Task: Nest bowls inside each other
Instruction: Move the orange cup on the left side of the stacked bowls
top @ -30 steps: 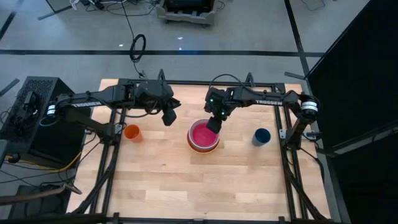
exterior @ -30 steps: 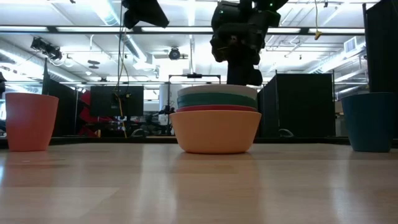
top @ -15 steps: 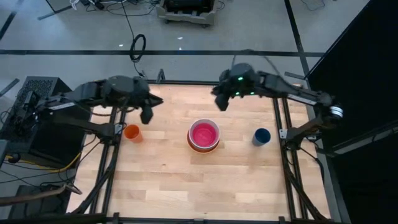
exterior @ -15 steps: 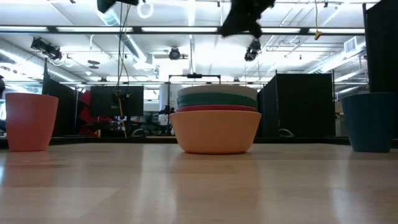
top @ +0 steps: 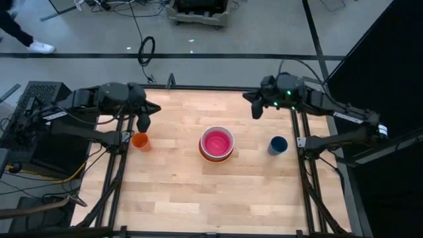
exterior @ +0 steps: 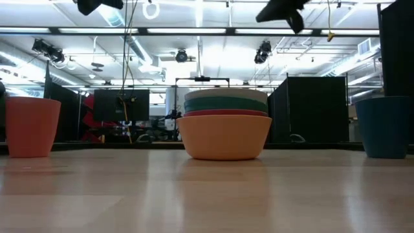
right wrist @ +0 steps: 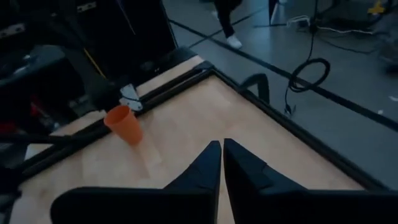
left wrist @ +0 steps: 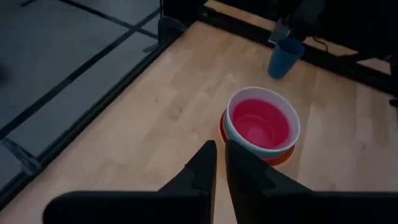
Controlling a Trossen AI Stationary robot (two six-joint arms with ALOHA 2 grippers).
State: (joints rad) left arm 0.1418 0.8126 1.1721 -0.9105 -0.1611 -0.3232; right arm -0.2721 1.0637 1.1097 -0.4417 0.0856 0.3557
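From above, the stack of bowls shows only its pink inside, a white rim and a sliver of orange-yellow, the rest nested out of sight. In the low view the pink bowl is hidden entirely. There the orange cup is near the picture's left edge and the dark blue cup near the right. A person at the high view's top-left corner shows only legs and a shoe.

Pink bowl inside white, teal, red and orange-yellow bowls; orange cup, dark blue cup.
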